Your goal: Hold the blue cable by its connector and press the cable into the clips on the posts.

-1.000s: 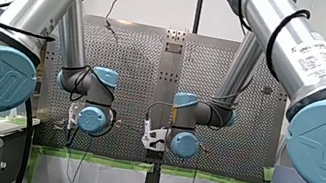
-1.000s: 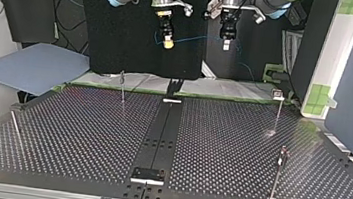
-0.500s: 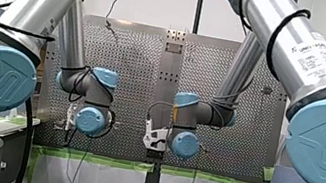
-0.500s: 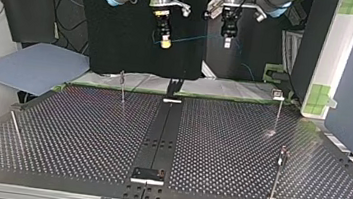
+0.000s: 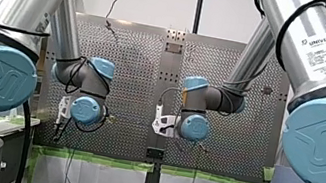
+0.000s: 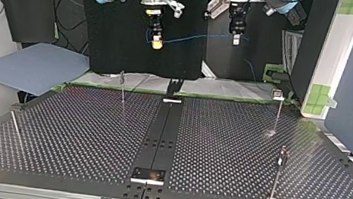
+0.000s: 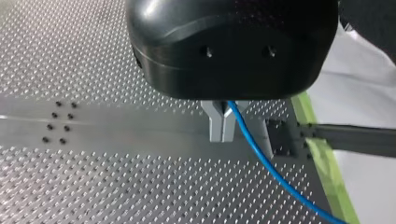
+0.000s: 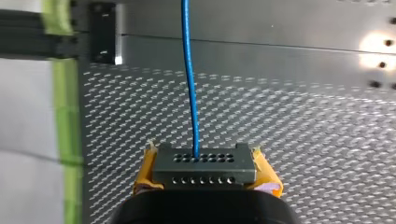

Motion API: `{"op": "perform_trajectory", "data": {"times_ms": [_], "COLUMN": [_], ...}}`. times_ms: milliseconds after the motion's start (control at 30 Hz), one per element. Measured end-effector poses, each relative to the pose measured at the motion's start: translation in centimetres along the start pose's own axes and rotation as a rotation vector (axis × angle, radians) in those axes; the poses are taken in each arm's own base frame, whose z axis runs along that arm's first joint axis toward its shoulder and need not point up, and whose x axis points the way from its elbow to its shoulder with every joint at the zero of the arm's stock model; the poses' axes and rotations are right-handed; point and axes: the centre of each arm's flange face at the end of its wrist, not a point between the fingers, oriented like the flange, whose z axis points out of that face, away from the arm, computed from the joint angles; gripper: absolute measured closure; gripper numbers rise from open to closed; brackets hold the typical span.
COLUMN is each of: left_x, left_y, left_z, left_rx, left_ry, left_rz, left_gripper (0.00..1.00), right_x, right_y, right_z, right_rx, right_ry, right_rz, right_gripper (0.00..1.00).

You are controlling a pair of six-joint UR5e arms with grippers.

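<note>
Nearest, at my right gripper (image 8: 205, 173): grey connector (image 8: 205, 163) clamped between closed yellow pads (image 8: 144, 175), anchoring that end. Beyond: blue cable (image 8: 189, 70) runs across to my left gripper (image 7: 223, 127), metal fingers (image 7: 215, 128) pinched onto it, likely as guide. Farthest: posts (image 6: 123, 87) on table (image 6: 85, 134), cable well above, unclipped.
</note>
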Motion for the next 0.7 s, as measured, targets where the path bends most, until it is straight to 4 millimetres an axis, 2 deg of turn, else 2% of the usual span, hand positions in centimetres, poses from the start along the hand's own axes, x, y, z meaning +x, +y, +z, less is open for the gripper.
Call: {"op": "perform_trajectory", "data": {"times_ms": [367,700], "left_x": [-4.8,-10.9], "left_y": [0.1,-0.2], "left_z": [1.1,2.6], "left_rx": [-0.096,-0.191], "left_ry": [-0.055,-0.137], "left_rz": [-0.054,-0.151], "left_gripper": [1.0,1.0], "right_x": [9.4,17.7], "right_y": [-0.4,-0.5], "right_z": [2.3,2.8], "right_rx": [0.029,0.08], "right_ry": [0.108,0.2], "right_rz": [0.006,0.024], "right_gripper": [1.0,1.0]}}
